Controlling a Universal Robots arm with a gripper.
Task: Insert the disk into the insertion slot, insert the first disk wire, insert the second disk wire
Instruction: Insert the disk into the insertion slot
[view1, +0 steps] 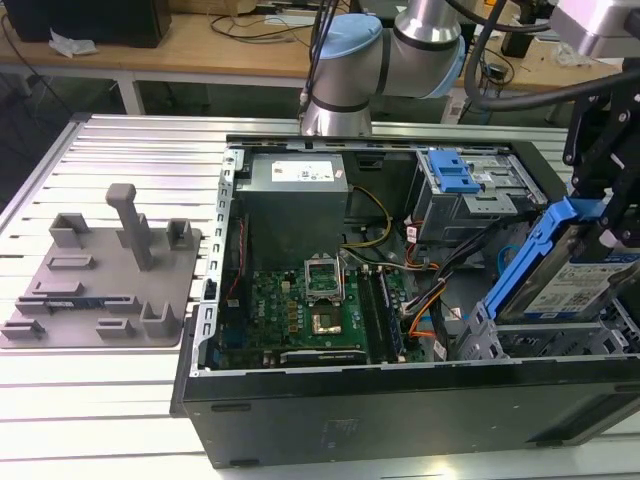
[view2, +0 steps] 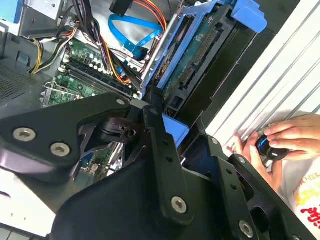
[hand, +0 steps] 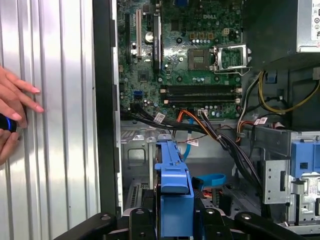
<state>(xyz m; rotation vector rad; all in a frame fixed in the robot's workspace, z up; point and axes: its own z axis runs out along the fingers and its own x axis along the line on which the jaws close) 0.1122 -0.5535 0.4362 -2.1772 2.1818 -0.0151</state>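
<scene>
Ribbed aluminium tabletop (view1: 110, 420) is occupied by an open computer case (view1: 400, 425). Nearest, toward four o'clock in the exterior view, the disk (view1: 575, 290) is held clamped in the gripper (view1: 610, 215), tilted steeply in its blue frame (view1: 545, 240), its lower edge just above the insertion slot (view1: 520, 343); it is not yet seated. For a clean entry, the disk should probably be levelled and its frame squared to the bay walls, and the orange and black cables (view1: 430, 305) at nine o'clock of the slot kept from being pinched. Farther back, at two o'clock, the taller cage (view1: 465, 190) is seen.
</scene>
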